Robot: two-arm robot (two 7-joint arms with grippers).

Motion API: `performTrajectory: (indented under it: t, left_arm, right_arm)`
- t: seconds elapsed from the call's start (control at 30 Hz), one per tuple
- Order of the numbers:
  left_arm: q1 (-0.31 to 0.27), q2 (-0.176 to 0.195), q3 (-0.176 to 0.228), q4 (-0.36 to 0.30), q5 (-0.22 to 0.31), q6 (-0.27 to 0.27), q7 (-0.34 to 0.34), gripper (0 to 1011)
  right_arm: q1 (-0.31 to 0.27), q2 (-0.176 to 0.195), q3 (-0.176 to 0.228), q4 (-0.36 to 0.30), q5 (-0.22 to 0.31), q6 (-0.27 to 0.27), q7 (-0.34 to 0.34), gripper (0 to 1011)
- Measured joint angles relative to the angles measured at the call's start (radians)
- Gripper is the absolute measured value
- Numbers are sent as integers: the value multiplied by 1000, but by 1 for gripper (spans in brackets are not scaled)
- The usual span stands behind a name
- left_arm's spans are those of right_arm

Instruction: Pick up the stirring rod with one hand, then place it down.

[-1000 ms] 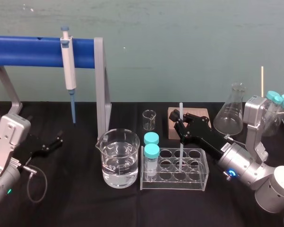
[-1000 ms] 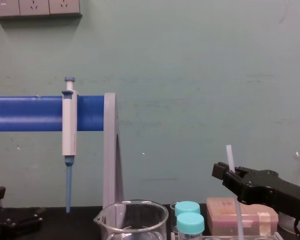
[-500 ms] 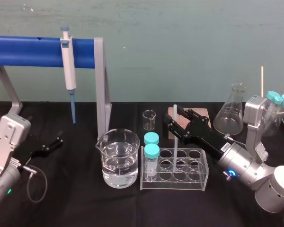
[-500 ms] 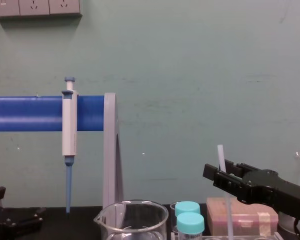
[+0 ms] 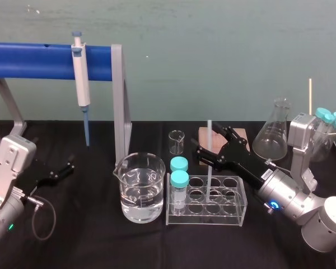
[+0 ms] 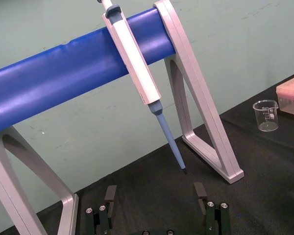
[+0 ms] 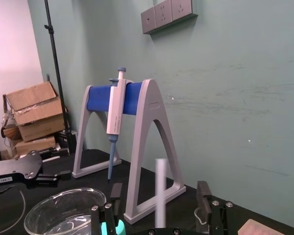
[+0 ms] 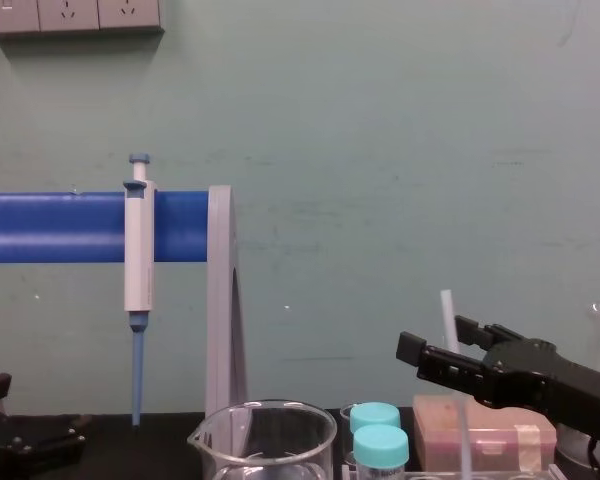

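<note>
Placement looks nearly finished: the thin, translucent whitish stirring rod [image 5: 209, 176] stands upright in the clear plastic tube rack [image 5: 207, 219], the black right gripper [image 5: 206, 139] open around it with only retreat left; the left gripper [image 6: 155, 191] idles, open.

black table [image 5: 101, 246] | on it: water beaker [image 5: 139, 188] | small beaker [image 5: 176, 142] | tube rack [image 5: 207, 218] | pipette stand [image 5: 120, 101] | flask [image 5: 271, 134] | block [image 5: 204, 135]

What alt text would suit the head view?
The right gripper, open, brackets the stirring rod, which stands upright in a clear tube rack beside a beaker of water. The left gripper sits parked, open, at the left.
</note>
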Motion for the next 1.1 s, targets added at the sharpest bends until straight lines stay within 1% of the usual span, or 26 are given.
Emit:
performTrajectory:
  t: [0.1, 0.8, 0.93, 1.1]
  left_arm:
    - [0, 0, 0, 0, 0, 0, 0, 1000]
    - [0, 0, 0, 0, 0, 0, 0, 1000]
    - [0, 0, 0, 0, 0, 0, 0, 1000]
    - [0, 0, 0, 0, 0, 0, 0, 1000]
  right_arm:
    - [0, 0, 0, 0, 0, 0, 0, 1002]
    - [-3, 0, 2, -1, -1, 3, -2, 1003]
    - [-10, 4, 8, -12, -2, 10, -12, 1003]
    - [-32, 17, 23, -37, -3, 17, -30, 1003]
